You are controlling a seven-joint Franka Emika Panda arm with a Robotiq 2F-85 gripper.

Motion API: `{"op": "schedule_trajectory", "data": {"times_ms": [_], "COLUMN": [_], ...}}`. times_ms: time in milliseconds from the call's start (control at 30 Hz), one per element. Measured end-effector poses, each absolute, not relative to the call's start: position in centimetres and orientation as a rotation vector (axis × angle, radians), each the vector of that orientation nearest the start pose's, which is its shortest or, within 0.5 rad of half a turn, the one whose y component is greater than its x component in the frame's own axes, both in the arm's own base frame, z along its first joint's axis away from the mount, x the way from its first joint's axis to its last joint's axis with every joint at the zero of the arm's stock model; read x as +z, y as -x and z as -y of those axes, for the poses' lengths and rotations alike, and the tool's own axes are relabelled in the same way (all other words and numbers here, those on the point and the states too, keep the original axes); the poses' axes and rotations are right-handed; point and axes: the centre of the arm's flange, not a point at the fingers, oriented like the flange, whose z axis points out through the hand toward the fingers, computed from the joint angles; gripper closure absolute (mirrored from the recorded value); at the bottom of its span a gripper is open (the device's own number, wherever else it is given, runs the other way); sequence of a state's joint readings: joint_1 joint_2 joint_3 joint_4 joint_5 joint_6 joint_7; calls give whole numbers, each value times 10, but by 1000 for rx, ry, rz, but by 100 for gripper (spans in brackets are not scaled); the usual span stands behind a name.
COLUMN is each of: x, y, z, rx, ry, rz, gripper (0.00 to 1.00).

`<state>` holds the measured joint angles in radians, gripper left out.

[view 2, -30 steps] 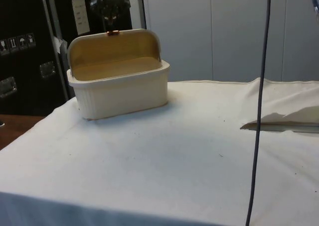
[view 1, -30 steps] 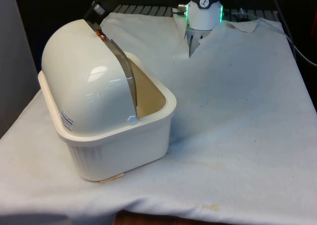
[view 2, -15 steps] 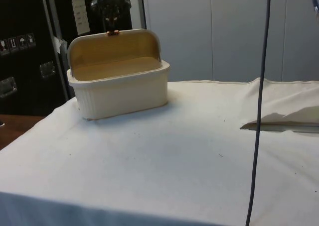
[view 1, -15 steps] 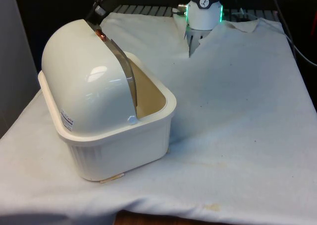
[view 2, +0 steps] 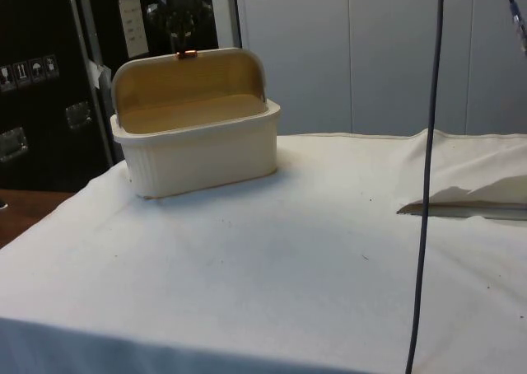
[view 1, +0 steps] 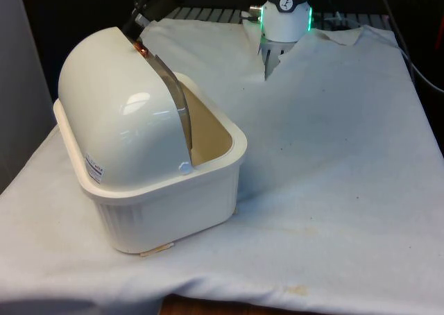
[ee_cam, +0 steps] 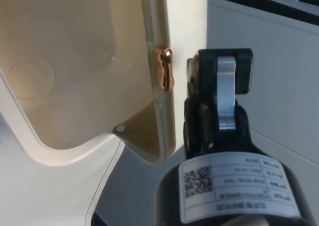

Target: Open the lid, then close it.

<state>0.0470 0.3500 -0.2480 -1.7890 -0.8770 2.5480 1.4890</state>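
the cream bread box [view 1: 166,204] sits on the white cloth [view 1: 333,190] at the front view's left, its inside bare to the side view. its domed lid [view 1: 118,114] is rolled fully back, so the opening half looks done and the closing is left. at the lid's top edge is the small copper handle [view 1: 141,49]. just beyond it hangs the black gripper [view 1: 142,16], apart from the handle in the wrist view and holding nothing; how wide its fingers stand i cannot tell.
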Motion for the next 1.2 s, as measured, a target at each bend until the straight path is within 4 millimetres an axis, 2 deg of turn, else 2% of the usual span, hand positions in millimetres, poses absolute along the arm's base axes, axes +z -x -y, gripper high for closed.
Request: {"op": "schedule_trajectory", "data": {"times_ms": [1200], "x": [386], "y": [-665], "z": [106], "rx": [-1138], "ry": [2837], "rz": [-1621], "gripper": [100]}}
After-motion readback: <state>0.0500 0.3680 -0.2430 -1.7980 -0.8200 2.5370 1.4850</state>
